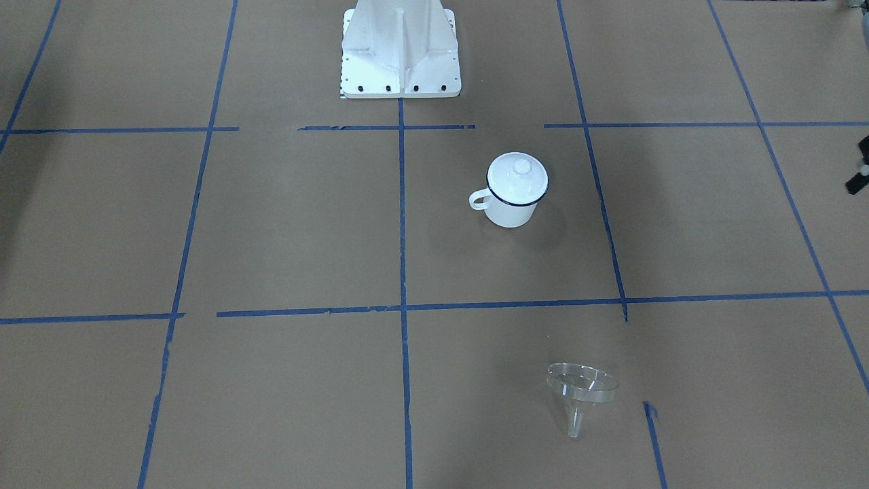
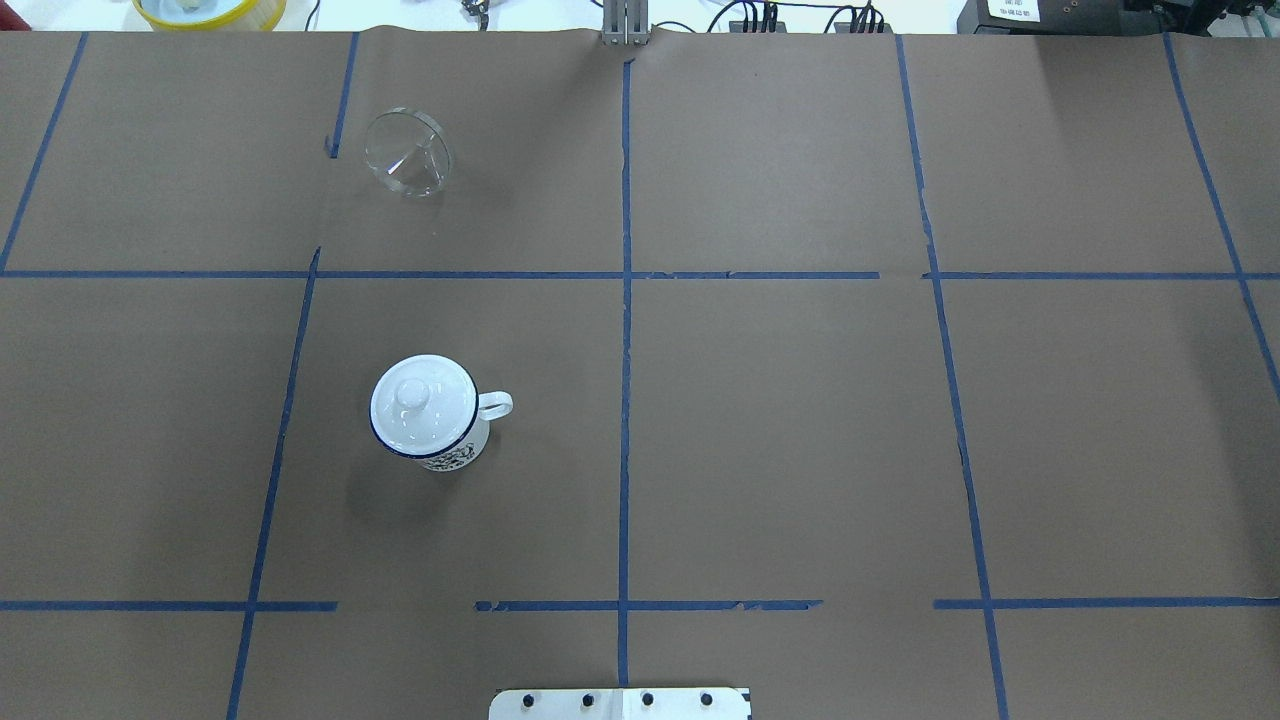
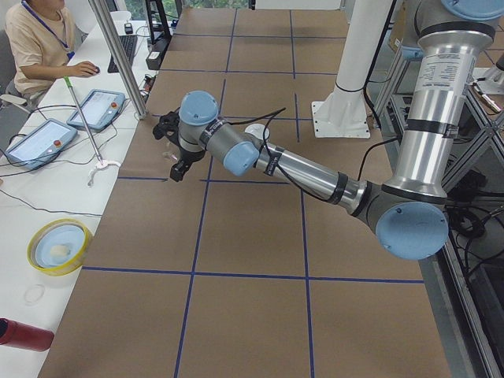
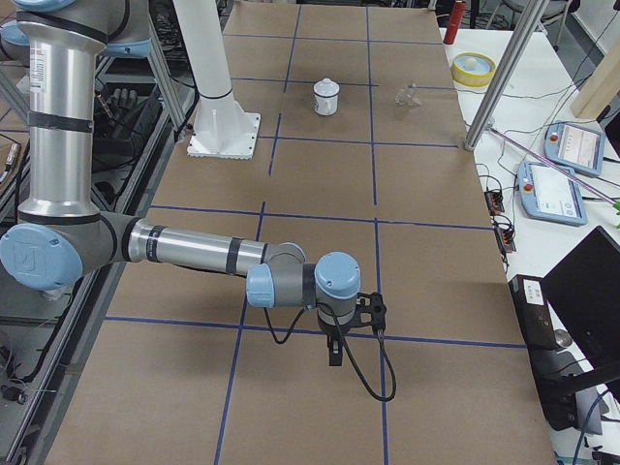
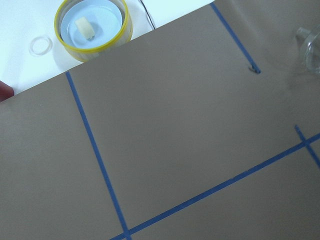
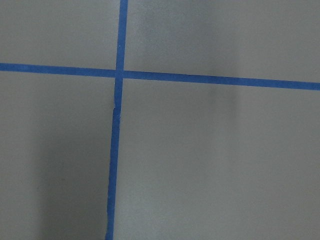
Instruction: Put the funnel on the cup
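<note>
The clear funnel (image 2: 407,152) lies on its side on the brown paper at the far left of the table. It also shows in the front view (image 1: 582,386) and at the right edge of the left wrist view (image 5: 312,50). The white cup (image 2: 455,455) with a dark blue rim stands upright nearer the robot, and a white knobbed lid (image 2: 423,405) sits on it. My left gripper (image 3: 176,161) hangs above the table near the funnel's end. My right gripper (image 4: 334,356) hangs low over the table's other end. Both are open.
A yellow-rimmed bowl (image 5: 92,25) and a clear ring (image 5: 40,45) sit on the white bench beyond the table's far edge. The robot's white base (image 1: 399,47) stands at the near middle. An operator (image 3: 39,39) sits at the bench with tablets.
</note>
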You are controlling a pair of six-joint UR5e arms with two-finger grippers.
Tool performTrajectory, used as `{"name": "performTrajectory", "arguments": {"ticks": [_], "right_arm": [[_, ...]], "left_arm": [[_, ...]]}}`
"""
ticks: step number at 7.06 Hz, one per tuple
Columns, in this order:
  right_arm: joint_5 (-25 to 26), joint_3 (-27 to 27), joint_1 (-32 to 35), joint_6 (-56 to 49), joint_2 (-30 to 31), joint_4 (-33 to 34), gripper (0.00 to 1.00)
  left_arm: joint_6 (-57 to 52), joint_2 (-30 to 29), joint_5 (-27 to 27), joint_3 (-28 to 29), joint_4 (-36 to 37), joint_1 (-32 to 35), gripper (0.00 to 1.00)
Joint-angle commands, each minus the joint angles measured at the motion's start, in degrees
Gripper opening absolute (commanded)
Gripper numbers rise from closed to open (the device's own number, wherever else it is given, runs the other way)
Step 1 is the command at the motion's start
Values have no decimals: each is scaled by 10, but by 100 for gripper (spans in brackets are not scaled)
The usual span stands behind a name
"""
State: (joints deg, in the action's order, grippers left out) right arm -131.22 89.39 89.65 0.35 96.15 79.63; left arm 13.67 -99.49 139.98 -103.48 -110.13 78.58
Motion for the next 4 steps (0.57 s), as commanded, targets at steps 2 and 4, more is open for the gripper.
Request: {"name": "performTrajectory", "arguments": {"ticks": [2, 4], "right_arm": [[0, 0, 0, 0, 0, 0, 100], [0, 0, 0, 0, 0, 0, 100]], "left_arm": [[380, -51, -157, -67, 7, -235, 100], [496, -127, -241, -141, 190, -354, 100]]}}
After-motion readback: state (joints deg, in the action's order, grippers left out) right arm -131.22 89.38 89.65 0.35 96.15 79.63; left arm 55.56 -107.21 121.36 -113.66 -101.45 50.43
